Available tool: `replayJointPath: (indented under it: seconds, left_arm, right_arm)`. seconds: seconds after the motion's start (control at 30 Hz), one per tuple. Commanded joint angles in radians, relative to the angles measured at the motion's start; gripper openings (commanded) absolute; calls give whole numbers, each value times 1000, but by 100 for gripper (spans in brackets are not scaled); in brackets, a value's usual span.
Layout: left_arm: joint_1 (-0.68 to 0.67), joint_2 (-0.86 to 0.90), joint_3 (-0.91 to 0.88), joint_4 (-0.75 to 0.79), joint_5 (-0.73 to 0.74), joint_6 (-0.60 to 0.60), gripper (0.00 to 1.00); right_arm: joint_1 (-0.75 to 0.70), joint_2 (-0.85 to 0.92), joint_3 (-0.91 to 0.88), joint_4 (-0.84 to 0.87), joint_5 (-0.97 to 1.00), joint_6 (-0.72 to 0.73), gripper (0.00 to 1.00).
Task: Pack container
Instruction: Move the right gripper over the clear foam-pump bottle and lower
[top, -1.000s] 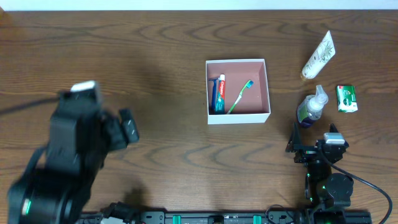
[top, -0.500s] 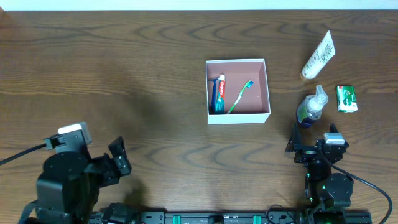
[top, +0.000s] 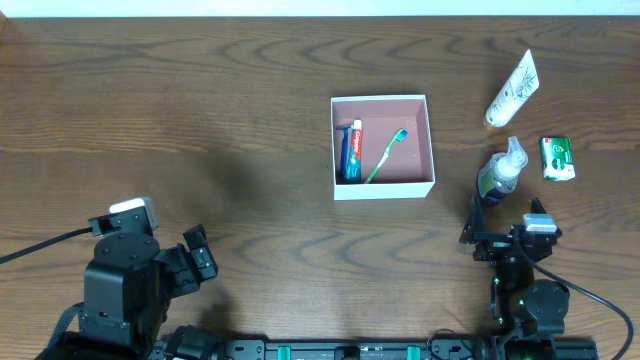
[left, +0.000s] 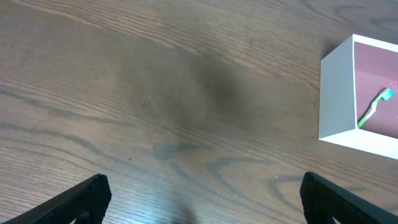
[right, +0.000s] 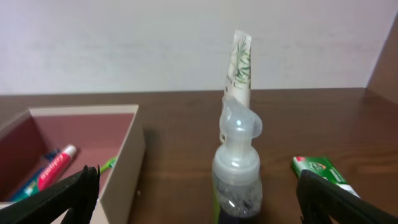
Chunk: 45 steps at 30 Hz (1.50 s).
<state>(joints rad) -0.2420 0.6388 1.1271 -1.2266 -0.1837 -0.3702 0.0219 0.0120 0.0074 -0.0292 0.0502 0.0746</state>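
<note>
The left tool (top: 198, 255) and right tool (top: 504, 225) are spread wide — holding nothing. The container (top: 383, 188) in the middle has toothpaste (top: 351, 150) and a toothbrush (top: 386, 155) inside.

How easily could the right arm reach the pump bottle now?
Probably easily, yes: the pump bottle stands upright straight ahead of the open right claw, nothing between them; green packet and container sit off to the sides.
</note>
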Motion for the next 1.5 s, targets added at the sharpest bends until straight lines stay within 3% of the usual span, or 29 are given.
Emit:
replayJointPath:
  seconds: [0.0, 0.27, 0.43, 0.6, 0.73, 0.97, 1.23, 1.47]
  left_arm:
    - [6, 1, -7, 0, -11, -10, 98]
    - [6, 1, -7, 0, -11, -9, 98]
    - [6, 1, -7, 0, -11, -9, 98]
    - [6, 1, -7, 0, -11, -9, 98]
    - [6, 1, -7, 0, -11, -9, 98]
    - [6, 1, -7, 0, -11, -9, 98]
    - [6, 1, -7, 0, -11, -9, 98]
    - [6, 1, -7, 0, -11, -9, 98]
  right_arm:
    - [3, -5, -2, 51, -39, 100, 99]
    - [3, -5, 13, 390, -269, -10, 99]
    - [3, -5, 121, 394, -276, -56, 99]
    - [3, 28, 332, 159, -253, -224, 99]
    - [3, 135, 546, -95, -121, -301, 99]
    - [3, 443, 908, -478, 3, -330, 99]
    - [-9, 895, 1289, -867, -2, -428, 99]
    - [-135, 1217, 1526, -1146, -87, -427, 99]
